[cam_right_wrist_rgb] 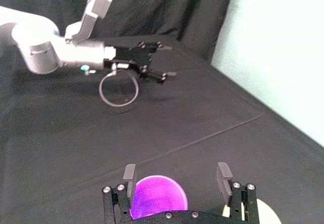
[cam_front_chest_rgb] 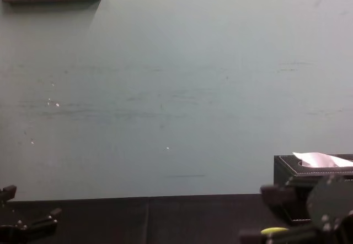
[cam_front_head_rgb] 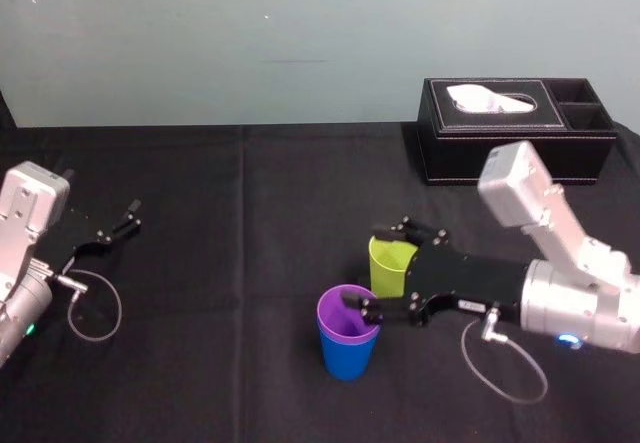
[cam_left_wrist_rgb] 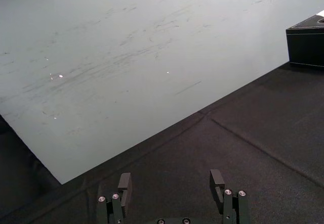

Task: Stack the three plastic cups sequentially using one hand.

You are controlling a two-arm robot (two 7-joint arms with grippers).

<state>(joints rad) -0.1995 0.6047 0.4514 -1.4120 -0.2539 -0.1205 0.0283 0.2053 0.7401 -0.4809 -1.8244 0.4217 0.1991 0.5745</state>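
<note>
A big table with a black cloth (cam_front_head_rgb: 250, 263) lies under everything. A black leather-look tissue box with white stitching (cam_front_head_rgb: 515, 128) sits far back, well apart from any fingers. The silver right arm reaches in, and its black right gripper (cam_right_wrist_rgb: 176, 173) hangs by the cups with its two flat dark fingers (cam_front_head_rgb: 370, 309) spread wide and holding nothing. The silver left arm rests far off to the side, and the black left gripper (cam_front_head_rgb: 132, 215) is spread too and holds nothing, well apart from the cups. A round blue plastic cup (cam_front_head_rgb: 345, 358) stands on the cloth, low by the tip of one right finger. A round purple plastic cup (cam_front_head_rgb: 345, 315) sits inside it, so only its rim and inside show. In the right wrist view, the purple mouth lies between the two fingers. One fingertip is right at the purple rim, but I cannot tell if it touches. A lime-yellow round plastic cup (cam_front_head_rgb: 388, 268) stands alone, upright, just beside the stack and close to the other finger. I think two cups are done and one is left. So the job now is the last cup. The right gripper needs to move over the lime-yellow cup, get a finger on each side of its wall, squeeze softly, lift it, and set it straight down into the purple cup without bumping the stack.
</note>
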